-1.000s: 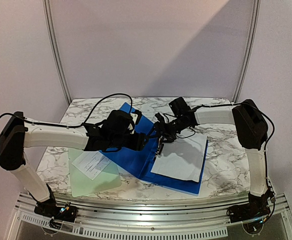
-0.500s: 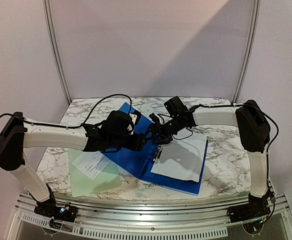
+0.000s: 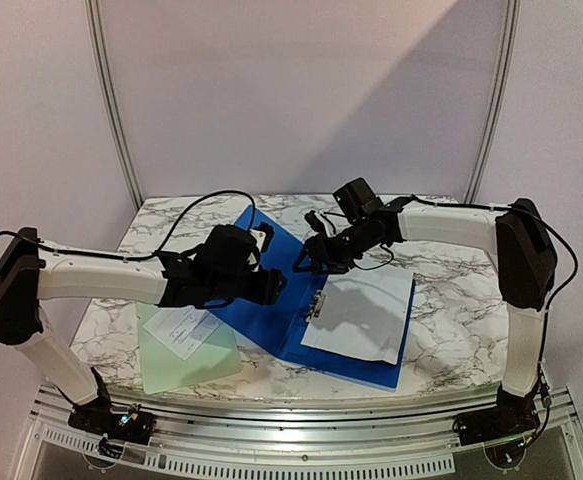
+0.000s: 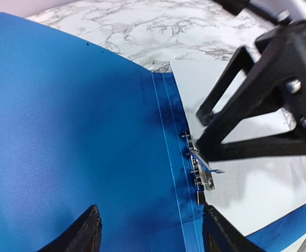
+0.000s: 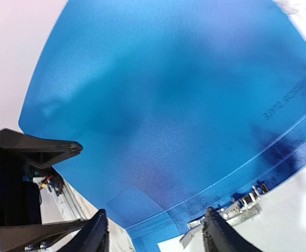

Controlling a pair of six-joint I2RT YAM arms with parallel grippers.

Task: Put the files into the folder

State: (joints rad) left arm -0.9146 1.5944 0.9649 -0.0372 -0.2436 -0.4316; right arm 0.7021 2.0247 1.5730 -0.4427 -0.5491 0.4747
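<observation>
Whereas the right gripper (image 3: 301, 262) stood a second ago with its tips down at the metal clip (image 3: 318, 303), it now hangs higher and further back, over the spine of the folder (image 3: 256, 320), touching nothing. Its claw is apart with nothing between the fingers. The right wrist view looks down on bare blue cover, with the clip at its lower edge. The left gripper (image 3: 274, 285) keeps its place over the left cover, claw wide, blue plastic showing between its fingers (image 4: 87, 235). Whether it presses the cover back or only hovers, I cannot tell. The folder lies open mid-table, and the far corner of its left cover looks lifted off the surface. The large plain sheet (image 3: 363, 315) rests on the right inner half, its left edge up against the clip. The clip's thin lever (image 4: 211, 169) looks raised, and whether the paper is actually pinched under it is unclear. The printed slip (image 3: 186, 328) is outside the folder, off to its left, lying on a pale green sheet (image 3: 186, 362) on the marble table (image 3: 441, 335). Reading: the withdrawal suggests that work at the clip on the first sheet is finished or paused. The task then stands about half done. The slip is not yet fetched, and it lies on the left arm's side.
</observation>
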